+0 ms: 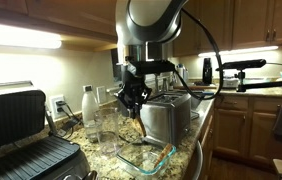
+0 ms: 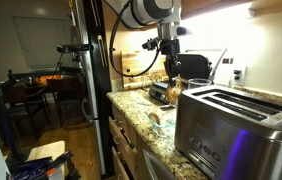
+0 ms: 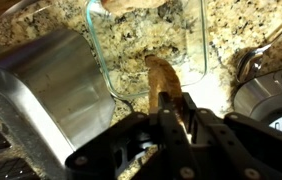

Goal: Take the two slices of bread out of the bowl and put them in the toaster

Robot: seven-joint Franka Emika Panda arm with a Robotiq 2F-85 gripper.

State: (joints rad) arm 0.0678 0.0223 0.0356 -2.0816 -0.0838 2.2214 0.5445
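Observation:
My gripper (image 3: 173, 112) is shut on one tan-brown slice of bread (image 3: 162, 78) and holds it upright above the clear glass bowl (image 3: 196, 60). A second slice (image 3: 131, 5) lies at the bowl's far edge, partly cut off by the picture. The steel toaster (image 3: 51, 90) stands right beside the bowl. In both exterior views the gripper (image 1: 134, 103) (image 2: 171, 68) hangs over the counter, above the bowl (image 1: 146, 156) and beside the toaster (image 1: 167, 118) (image 2: 236, 130). The held slice (image 1: 137, 113) sticks out below the fingers.
A black ridged contact grill (image 1: 21, 140) fills one end of the granite counter. Tall clear drinking glasses (image 1: 101, 127) and a white bottle (image 1: 88, 103) stand behind the bowl. A glass rim (image 3: 249, 62) shows near the bowl. Cabinets hang above.

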